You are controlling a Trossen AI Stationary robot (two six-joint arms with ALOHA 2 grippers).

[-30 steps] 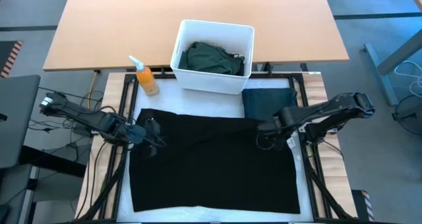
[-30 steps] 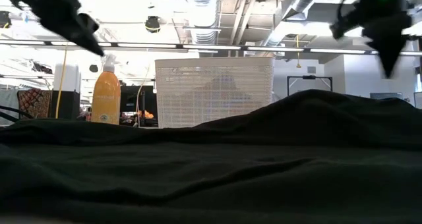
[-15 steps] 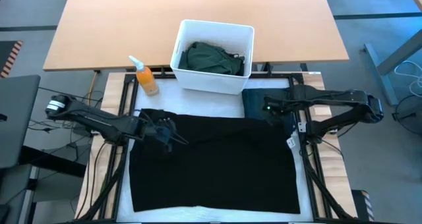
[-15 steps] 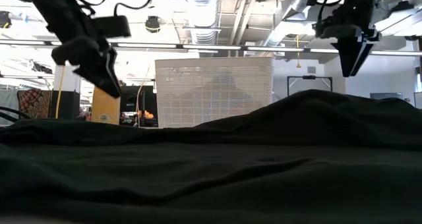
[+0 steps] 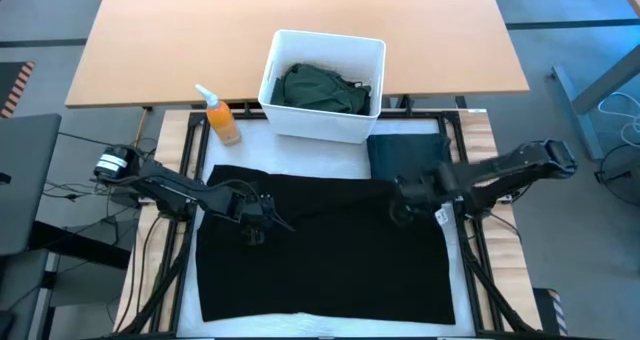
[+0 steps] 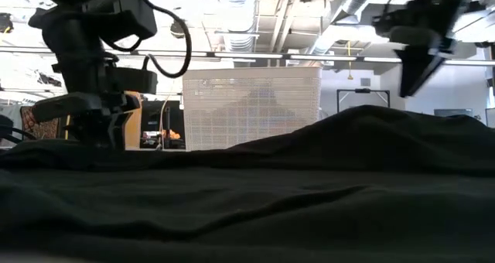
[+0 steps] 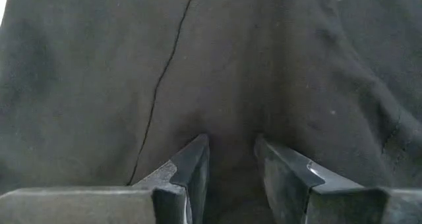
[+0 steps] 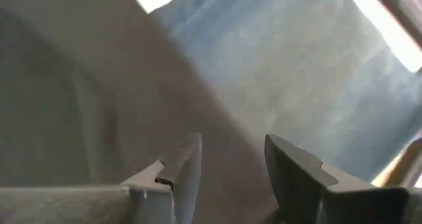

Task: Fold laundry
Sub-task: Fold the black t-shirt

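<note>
- A wide black garment [image 5: 325,245] lay spread flat over most of the white work surface [image 5: 458,280], its far edge running just in front of the white bin [image 5: 322,120].
- A dark green garment [image 5: 322,88] sat bunched inside that bin.
- A folded dark teal cloth [image 5: 405,155] lay at the far right corner, just beside the bin and touching the black garment's edge.
- An orange spray bottle [image 5: 220,118] stood left of the bin.
- The left gripper [image 5: 262,217] was down over the black garment's far left part; in the left wrist view its fingers [image 7: 192,168] stood a little apart with black fabric between and beyond them, though whether they pinched it could not be told.
- The right gripper [image 5: 402,198] hung over the garment's far right corner, beside the teal cloth; its fingers [image 8: 184,168] were spread with nothing between them.
- In the low view, the black garment [image 6: 247,193] filled the foreground, rising in a hump on the right.
</note>
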